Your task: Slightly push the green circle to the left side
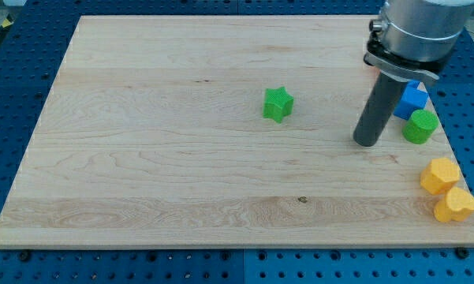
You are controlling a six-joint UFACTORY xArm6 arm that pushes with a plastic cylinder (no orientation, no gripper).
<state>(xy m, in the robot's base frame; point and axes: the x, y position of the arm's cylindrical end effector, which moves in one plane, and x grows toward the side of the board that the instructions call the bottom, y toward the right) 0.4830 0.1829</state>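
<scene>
There is no claw, so it holds nothing; my tip (367, 143) stands left of the green circle (419, 126), apart; the block looks light, stiff, easily sliding; push its right side.

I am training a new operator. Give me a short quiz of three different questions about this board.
1. True or false: my tip is at the view's left of the green circle.
2. Which block lies nearest the middle of the board? A) blue block B) green star C) yellow blocks
3. Fill in: the two yellow blocks lie near the board's bottom ____ corner in the view.

Key: 1 true; 2 B; 3 right.
</scene>
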